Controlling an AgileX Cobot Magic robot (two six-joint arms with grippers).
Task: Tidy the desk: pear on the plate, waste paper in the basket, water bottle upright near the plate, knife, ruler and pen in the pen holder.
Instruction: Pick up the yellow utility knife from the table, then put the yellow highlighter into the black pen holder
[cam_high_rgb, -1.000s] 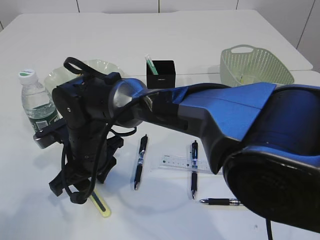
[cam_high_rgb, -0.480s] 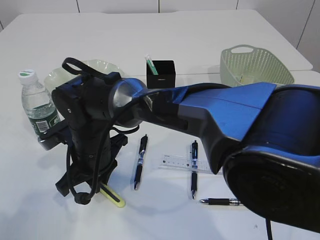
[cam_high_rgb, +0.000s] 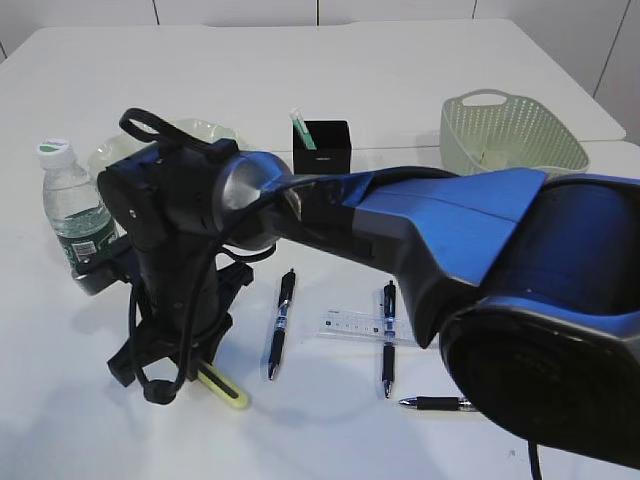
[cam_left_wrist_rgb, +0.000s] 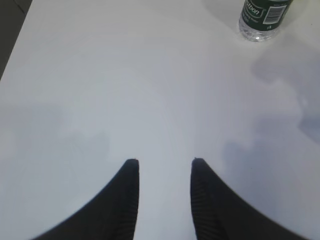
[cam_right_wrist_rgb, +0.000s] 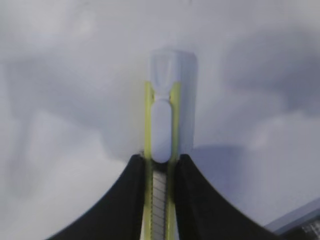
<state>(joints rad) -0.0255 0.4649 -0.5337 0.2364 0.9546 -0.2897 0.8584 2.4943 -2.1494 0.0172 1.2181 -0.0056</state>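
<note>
My right arm reaches across to the left of the table, and my right gripper (cam_high_rgb: 190, 368) (cam_right_wrist_rgb: 160, 157) is shut on the yellow knife (cam_high_rgb: 226, 389) (cam_right_wrist_rgb: 163, 115), whose white end sticks out past the fingertips. My left gripper (cam_left_wrist_rgb: 162, 161) hangs open over bare white table, nothing between its fingers. The water bottle (cam_high_rgb: 72, 205) (cam_left_wrist_rgb: 262, 17) stands upright next to the pale green plate (cam_high_rgb: 206, 131), which the arm mostly hides. The black pen holder (cam_high_rgb: 322, 147) stands behind. Three pens (cam_high_rgb: 281, 322) (cam_high_rgb: 388, 335) (cam_high_rgb: 440, 403) and the clear ruler (cam_high_rgb: 350, 326) lie flat. The pear is hidden.
A pale green basket (cam_high_rgb: 510, 130) stands at the back right with something pale inside. A green and white item sticks out of the pen holder. The blue arm fills the right foreground and blocks much of the table there.
My right gripper has closed on the knife. The knife's free end has swung to the right. The left gripper has not moved.
</note>
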